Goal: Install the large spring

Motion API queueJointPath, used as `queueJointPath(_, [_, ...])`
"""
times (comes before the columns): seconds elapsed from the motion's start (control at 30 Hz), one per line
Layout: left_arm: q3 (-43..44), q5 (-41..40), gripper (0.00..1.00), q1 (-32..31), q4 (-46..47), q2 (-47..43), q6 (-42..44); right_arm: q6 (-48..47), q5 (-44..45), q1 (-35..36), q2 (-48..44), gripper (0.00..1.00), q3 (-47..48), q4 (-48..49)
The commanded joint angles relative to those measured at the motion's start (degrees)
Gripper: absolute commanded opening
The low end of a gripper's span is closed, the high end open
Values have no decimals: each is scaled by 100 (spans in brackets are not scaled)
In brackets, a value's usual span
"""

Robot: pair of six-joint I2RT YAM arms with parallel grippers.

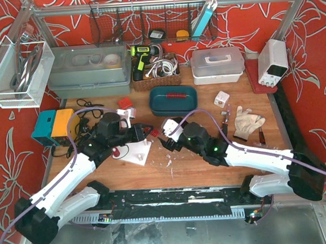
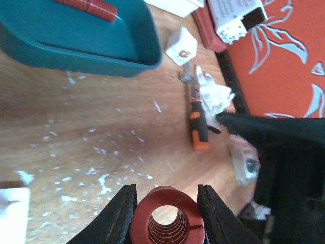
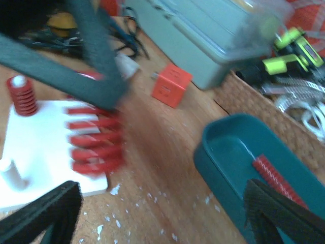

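Observation:
The large red spring sits between the fingers of my left gripper, which is shut on it. In the top view this gripper hovers over the right side of the white base plate. In the right wrist view the spring is motion-blurred above the plate. The plate carries a smaller red spring on a post and a bare white peg. My right gripper is open and empty just right of the plate, with its fingers spread wide.
A teal tray behind the grippers holds a thin red spring. A red cube lies left of the tray. A white cube, a glove and a screwdriver lie to the right. White flakes litter the wood.

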Motion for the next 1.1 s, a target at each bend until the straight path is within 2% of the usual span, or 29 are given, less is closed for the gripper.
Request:
queueJointPath(0.0, [265,-1167,0,-51,-865,-486,368,712,1594,-24,-569,93,124,-819])
queueJointPath(0.03, [277,-1416,0,-103,-1040,-563,401,831,1832,-62,-708,98,103,-968])
queueJointPath(0.17, [242,-2410,0,-583,-1580,-785,314,1446,2293,-378,-1179,99,81,-1568])
queueJointPath(0.3, [275,-3267,0,-1152,-2058,-795,108,1884,2305,-836,-1541,99,-213,-1566])
queueJointPath(0.5, [303,-4089,0,-1912,-2533,-715,-344,2215,1953,-1341,-1646,99,-551,-1401])
queueJointPath(0.77, [432,-4642,0,-2475,-3075,-336,-718,2165,1937,-1374,-1468,99,-577,-1359])
queueJointPath(1.07, [309,-4767,0,-2511,-3232,-214,-790,2122,1920,-1391,-1480,99,-620,-1290])
